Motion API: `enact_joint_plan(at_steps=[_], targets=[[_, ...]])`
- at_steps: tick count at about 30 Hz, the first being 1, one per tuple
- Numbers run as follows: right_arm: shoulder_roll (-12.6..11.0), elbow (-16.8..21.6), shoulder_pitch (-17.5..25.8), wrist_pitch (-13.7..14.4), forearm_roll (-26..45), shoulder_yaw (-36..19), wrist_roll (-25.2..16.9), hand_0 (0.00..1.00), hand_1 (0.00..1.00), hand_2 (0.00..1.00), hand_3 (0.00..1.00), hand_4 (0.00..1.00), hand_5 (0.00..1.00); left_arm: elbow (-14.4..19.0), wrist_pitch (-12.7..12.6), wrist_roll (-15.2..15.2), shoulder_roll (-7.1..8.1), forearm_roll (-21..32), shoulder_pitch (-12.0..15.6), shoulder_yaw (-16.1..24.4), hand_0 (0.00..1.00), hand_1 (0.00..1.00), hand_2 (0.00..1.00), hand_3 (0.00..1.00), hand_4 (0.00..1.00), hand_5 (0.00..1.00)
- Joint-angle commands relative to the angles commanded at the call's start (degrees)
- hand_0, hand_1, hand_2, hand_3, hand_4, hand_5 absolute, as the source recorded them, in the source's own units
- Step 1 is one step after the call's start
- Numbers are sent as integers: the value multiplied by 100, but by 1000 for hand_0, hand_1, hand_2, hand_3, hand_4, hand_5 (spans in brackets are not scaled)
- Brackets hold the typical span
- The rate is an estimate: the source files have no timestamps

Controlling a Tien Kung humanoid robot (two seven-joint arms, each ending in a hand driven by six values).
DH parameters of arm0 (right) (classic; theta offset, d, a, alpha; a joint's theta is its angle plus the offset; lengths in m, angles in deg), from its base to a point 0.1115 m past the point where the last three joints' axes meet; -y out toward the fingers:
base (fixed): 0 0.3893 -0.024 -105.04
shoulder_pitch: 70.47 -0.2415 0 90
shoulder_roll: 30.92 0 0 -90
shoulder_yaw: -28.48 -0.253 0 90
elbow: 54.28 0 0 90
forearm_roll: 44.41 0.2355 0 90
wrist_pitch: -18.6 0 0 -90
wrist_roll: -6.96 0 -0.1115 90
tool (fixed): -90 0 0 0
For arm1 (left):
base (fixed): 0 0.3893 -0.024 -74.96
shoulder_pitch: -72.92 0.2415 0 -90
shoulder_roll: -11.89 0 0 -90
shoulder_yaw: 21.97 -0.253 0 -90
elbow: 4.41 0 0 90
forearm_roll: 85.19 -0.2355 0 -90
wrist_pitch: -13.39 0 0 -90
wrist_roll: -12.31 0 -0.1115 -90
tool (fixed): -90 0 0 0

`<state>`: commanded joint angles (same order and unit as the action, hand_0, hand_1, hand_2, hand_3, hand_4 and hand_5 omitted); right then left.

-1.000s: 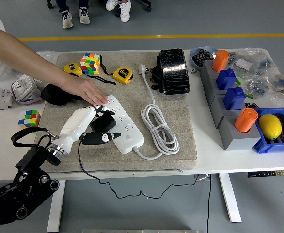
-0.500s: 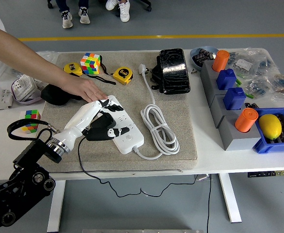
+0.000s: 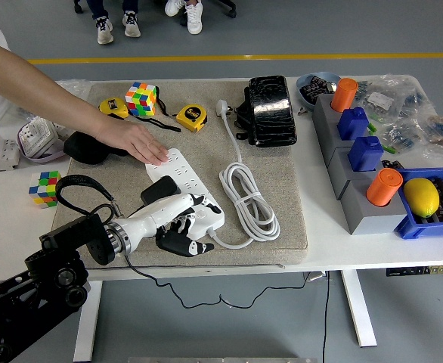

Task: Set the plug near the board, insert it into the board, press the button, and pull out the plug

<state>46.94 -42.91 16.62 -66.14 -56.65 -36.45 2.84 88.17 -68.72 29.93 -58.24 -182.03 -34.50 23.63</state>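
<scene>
We see the robot's left hand (image 3: 182, 227) has slid from the middle of the white rectangular power strip (image 3: 193, 198) down to its near end. Its fingers (image 3: 195, 247) now curl downward over the strip's near edge, about where the switch sits, and they grasp nothing. The black boxy plug adapter (image 3: 159, 189), which those fingers were gripping a second ago, now sits on the strip's left side, just beyond the wrist, apparently seated in a socket; its thin black cable (image 3: 161, 286) trails off the near edge of the desk (image 3: 357, 246).

We read this as insertion done and the button press in hand. We cannot tell whether a fingertip actually touches the switch.

A person's hand (image 3: 142, 144) at the far left stays flat on the strip's far end, steadying it on the grey felt mat (image 3: 282, 151). The strip's own white coiled cord (image 3: 250, 198) lies just to its right. The right arm is out of view.

After the press, we would still need to regrasp the adapter and pull it out.
</scene>
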Motion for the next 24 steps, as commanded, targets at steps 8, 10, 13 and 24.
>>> enact_joint_plan(at_steps=[8,10,13,24], targets=[[2,-1,-6,-2,2,-4,-2,478,582,532,507,848,353,-183,126,229,-39,-109,-46,-37,56,84,148,891,741,2],[-1,0,-9,-2,0,-7,-3,478,582,532,507,848,353,-233,159,257,-34,-118,-45,-48,56,84,148,891,741,2],[-5,0,-11,0,5,8,-4,478,582,532,507,848,352,-327,159,271,-38,-152,-51,-72,55,83,150,875,745,2],[-10,2,-22,-3,5,31,-3,477,581,531,508,848,352,-513,132,331,-67,-206,-45,-130,53,83,150,859,749,2]])
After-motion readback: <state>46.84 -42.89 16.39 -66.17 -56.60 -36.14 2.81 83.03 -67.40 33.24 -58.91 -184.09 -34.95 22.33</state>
